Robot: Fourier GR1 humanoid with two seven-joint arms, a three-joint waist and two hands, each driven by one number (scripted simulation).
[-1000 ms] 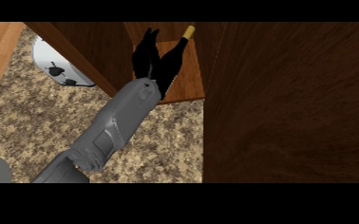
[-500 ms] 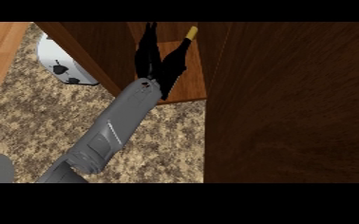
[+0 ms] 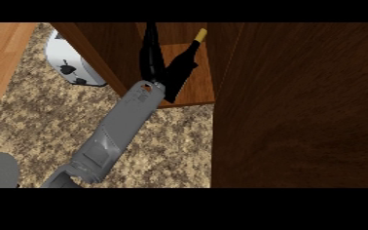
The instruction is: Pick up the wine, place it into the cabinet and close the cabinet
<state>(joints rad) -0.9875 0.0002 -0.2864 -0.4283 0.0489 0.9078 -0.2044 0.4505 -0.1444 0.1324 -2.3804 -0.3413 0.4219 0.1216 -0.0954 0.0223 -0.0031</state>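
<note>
- At the lower left edge of the head view a grey rounded shape (image 3: pixel 7 170) just shows; what it is cannot be told.
- The speckled stone counter (image 3: pixel 165 146) fills the lower left, bare on both sides of the arm and open right up to the cabinet's front edge.
- One grey forearm (image 3: pixel 115 136) rises from the lower edge and slants up and right across that bare counter. By where it enters it seems to be the left arm, though this is not certain. Its wrist reaches the front lip of the cabinet shelf.
- The right side of the view is taken up by a large dark wooden door panel (image 3: pixel 295 107). Its left edge runs straight down beside the shelf, closing off room on that side.
- The left hand (image 3: pixel 152 61) is black and reaches into the opening, fingers stretched up along the left inner wall; its lower part merges with the dark bottle, so it cannot be told whether the fingers hold the bottle or are spread free.
- The wine (image 3: pixel 183 70) lies tilted inside the cabinet, on or just over the light wooden shelf (image 3: pixel 201 85), its dark body close against the hand and its yellow-capped neck pointing up and right toward the door's edge.
- The cabinet (image 3: pixel 101 48) has its left wall slanting down to the counter; the gap between this wall and the door is narrow.
- Beyond the left wall a white toaster (image 3: pixel 68 63) stands on the counter.
- At the far left a strip of light wood (image 3: pixel 14 48) borders the counter.
</note>
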